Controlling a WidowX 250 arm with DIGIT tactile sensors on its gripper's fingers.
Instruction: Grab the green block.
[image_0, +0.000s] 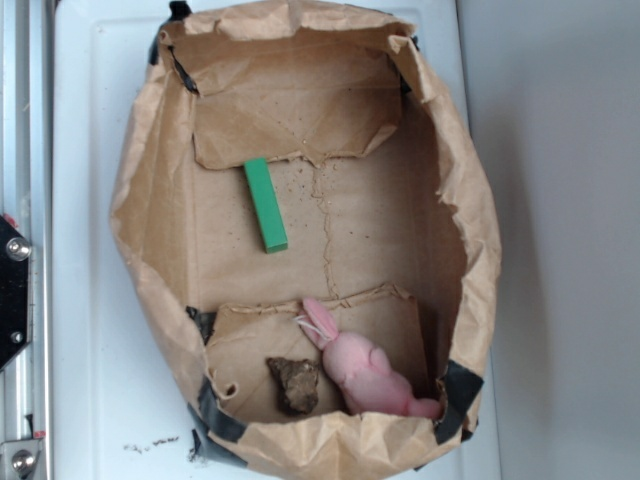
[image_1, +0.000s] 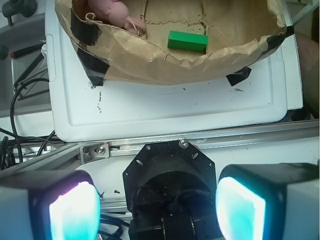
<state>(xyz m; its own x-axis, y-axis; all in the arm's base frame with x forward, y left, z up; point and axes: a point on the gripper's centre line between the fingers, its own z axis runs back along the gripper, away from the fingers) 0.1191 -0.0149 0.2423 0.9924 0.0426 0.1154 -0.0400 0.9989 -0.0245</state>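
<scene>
My pincer (image_1: 157, 205) spread wide and empty over the rail, long bright green rectangular block (image_1: 187, 41) well ahead, flat inside the brown paper-lined box (image_1: 150, 65), pink plush bunny (image_1: 112, 10) ahead-left of it

It looked like a robotics lab; aluminium framing rail (image_1: 210, 142) and loose black cables (image_1: 25, 100) lay at nine o'clock.

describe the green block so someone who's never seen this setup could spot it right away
Look inside the brown paper bag lying open on the white tray. The green block lies flat on the bag's floor toward the far end, just below a folded paper flap, well apart from the pink bunny and the dark brown lump at the near end. It is the only bright green, straight-edged thing there.
</scene>
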